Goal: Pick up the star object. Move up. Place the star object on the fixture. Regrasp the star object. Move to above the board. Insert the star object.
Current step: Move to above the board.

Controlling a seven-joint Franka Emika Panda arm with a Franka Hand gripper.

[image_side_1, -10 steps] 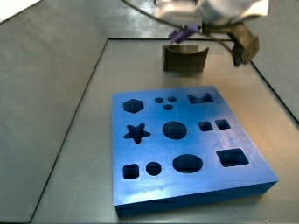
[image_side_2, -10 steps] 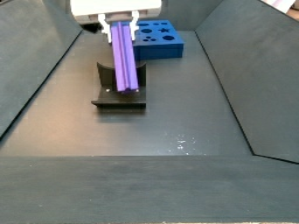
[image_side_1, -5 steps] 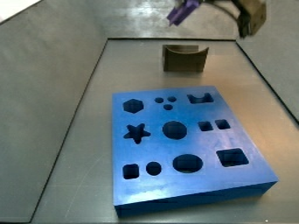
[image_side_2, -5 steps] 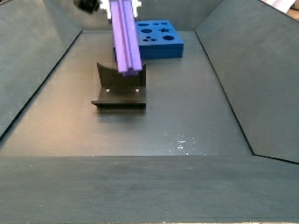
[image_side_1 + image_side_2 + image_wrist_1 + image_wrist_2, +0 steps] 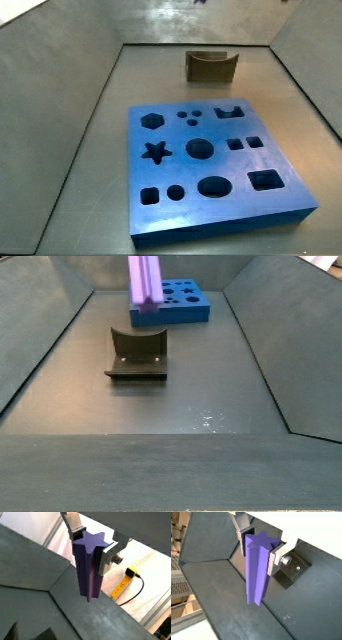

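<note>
Purple star object (image 5: 88, 567) sits betw. the gripper (image 5: 93, 548) fingers in both wrist views, clamped near its top end; star-shaped end face points up, long body hangs free below the silver finger plates (image 5: 274, 558). Gripper is closed narrow on the star object, pads against its flanks.

In a side view the star object (image 5: 144, 283) shows as a vertical bar entering from the top edge of the picture, lower end in the air, well above the floor; gripper itself is out of frame there. From this angle the bar's lower end overlaps the board (image 5: 182, 304) at the far end of the floor; true position over it can't be judged. In the side view from the board end only a tiny dark-purple speck (image 5: 202, 2) shows at the top edge, prob. the bar's tip.

Fixture (image 5: 138, 353): empty, notch clear, standing mid-floor; seen too as the olive block (image 5: 210, 66) near the far wall beyond the board (image 5: 214, 166). Star cut-out (image 5: 156, 152) lies near the board's left edge, unfilled.

Status (judged): pick, place on fixture and regrasp look done, as the piece is held end-on and tilted with the fixture bare. Now in transit, high up. Left: travel to above the board, align w/ star cut-out, insert. Star points must match the cut-out's rotation.
</note>
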